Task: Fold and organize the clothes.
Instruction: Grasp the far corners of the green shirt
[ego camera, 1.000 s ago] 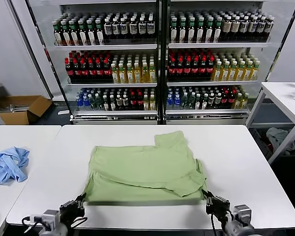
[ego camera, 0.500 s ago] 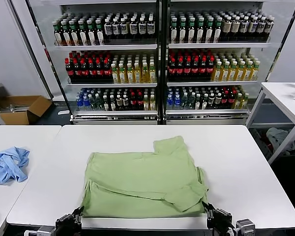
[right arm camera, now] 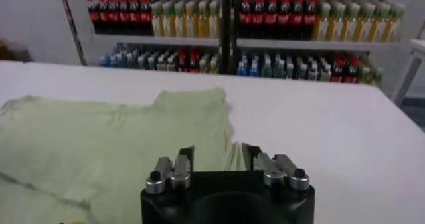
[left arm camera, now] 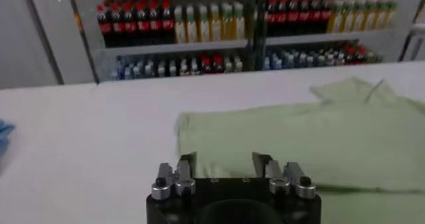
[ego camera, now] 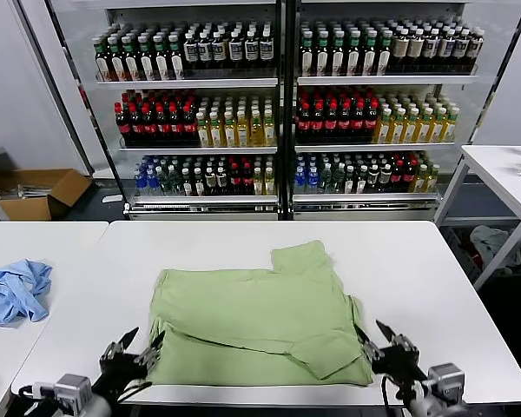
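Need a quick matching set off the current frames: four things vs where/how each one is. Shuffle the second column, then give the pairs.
Things:
1. green shirt
2. blue garment
3. left gripper
4. right gripper

Places:
A. open at the shirt's near right corner
B. crumpled on the side table, on the robot's left
C. lying folded on the middle table
D. open at the shirt's near left corner

Pairs: 1-C, 2-B, 3-D, 4-A

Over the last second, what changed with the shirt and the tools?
Both tools let go: the left tool and right tool now stand open at the near corners of the green shirt, which was pulled toward the table's near edge. The blue garment stayed put.
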Controlling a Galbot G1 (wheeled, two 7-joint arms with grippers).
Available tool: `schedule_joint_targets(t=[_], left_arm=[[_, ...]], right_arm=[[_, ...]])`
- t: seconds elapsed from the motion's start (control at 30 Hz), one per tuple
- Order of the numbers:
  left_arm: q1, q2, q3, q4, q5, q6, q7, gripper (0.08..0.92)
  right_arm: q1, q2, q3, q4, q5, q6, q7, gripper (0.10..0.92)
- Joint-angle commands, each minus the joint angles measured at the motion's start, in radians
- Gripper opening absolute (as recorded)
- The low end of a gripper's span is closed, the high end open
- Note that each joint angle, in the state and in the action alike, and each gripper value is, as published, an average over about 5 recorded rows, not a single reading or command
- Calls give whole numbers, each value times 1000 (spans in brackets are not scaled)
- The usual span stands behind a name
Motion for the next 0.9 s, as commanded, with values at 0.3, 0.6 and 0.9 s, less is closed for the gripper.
schedule_joint_targets(t=[0.3,0.6,0.9], left_arm=[[-430,116,69,362,-108,24,74,822],[-599,116,171,604,-91,25,128,823],[-697,90,240,735,-59,12,168,823]], right_arm=[[667,92,-294,-514,60,-27,30,822],[885,185,-403,-850,34,-26,3,823],[975,265,-427,-1084,-22,9,-24,823]])
